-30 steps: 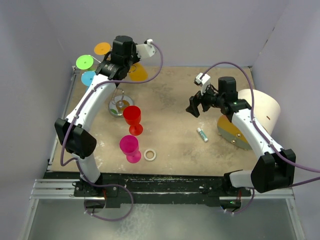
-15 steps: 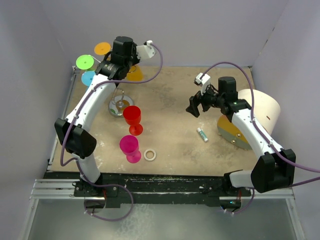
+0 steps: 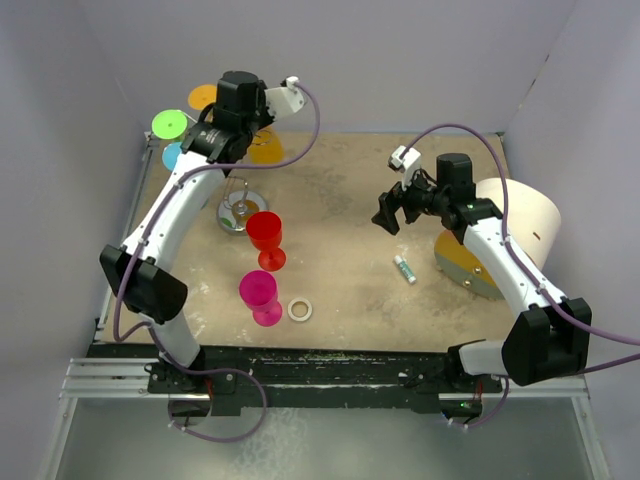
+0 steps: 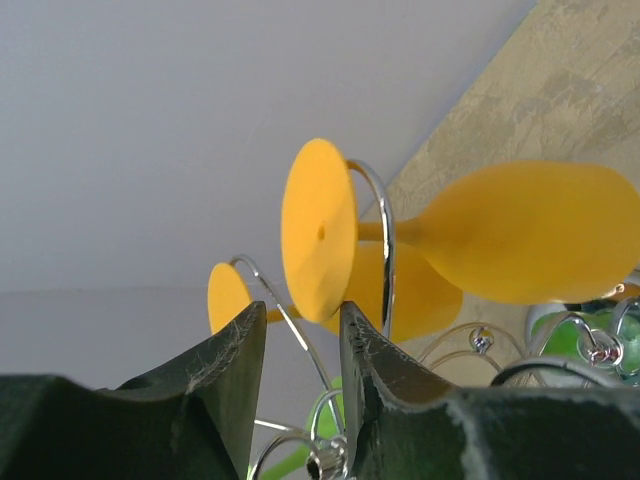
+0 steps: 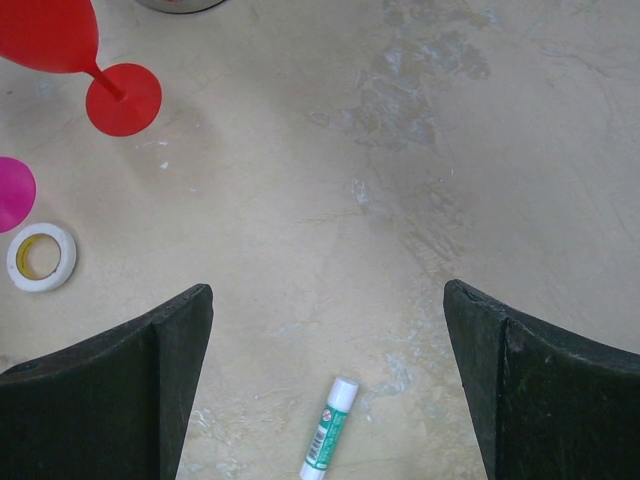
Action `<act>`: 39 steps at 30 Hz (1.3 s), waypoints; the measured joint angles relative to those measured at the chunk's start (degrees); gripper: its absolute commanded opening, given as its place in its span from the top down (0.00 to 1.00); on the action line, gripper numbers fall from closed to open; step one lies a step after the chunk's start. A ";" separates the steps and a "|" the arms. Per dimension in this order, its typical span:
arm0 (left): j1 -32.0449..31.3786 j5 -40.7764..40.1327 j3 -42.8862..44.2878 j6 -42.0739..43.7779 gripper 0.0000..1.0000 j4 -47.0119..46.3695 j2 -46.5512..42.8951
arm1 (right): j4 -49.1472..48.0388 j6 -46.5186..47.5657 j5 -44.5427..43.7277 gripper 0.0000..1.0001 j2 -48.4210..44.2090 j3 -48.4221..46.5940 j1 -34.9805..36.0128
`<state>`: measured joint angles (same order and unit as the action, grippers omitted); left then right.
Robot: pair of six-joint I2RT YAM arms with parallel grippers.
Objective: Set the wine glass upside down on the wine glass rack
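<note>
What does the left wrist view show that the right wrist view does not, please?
Only the left wrist view shows an orange wine glass hanging by its stem in a wire hook of the wine glass rack. Only the right wrist view shows a red wine glass, a pink glass, a tape roll and a glue stick. Both show the tan table.

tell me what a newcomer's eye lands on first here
The yellow wine glass hung on the silver wire rack, just beyond the left gripper's parted fingers, fills the left wrist view. From above, the red glass and pink glass stand upright on the tan table, left of centre.
</note>
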<state>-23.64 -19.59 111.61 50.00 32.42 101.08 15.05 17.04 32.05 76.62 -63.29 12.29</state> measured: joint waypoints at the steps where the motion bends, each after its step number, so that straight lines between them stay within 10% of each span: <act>1: 0.00 0.02 -0.13 -0.02 0.57 0.07 -0.50 | 0.00 0.07 0.00 0.01 0.00 0.00 0.00; 12: 0.00 3.85 -0.90 -5.55 0.31 2.69 -8.22 | 0.00 0.55 0.02 0.01 0.00 0.00 -0.74; 21: 0.02 26.34 -2.05 -10.75 0.07 17.11 -20.26 | 0.00 1.18 0.02 0.01 -0.31 0.00 -2.23; 29: 1.49 46.29 -17.16 -7.69 0.07 33.83 -31.58 | 0.02 1.22 -0.13 0.01 -1.64 0.00 -4.50; 39: 1.84 47.47 -37.57 -6.97 0.18 39.67 -34.16 | -0.87 1.20 -0.87 0.00 -5.29 1.18 -6.54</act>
<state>-21.80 27.88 74.04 43.03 72.10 66.92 14.17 18.24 31.18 71.33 -62.11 5.76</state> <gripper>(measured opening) 0.853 0.995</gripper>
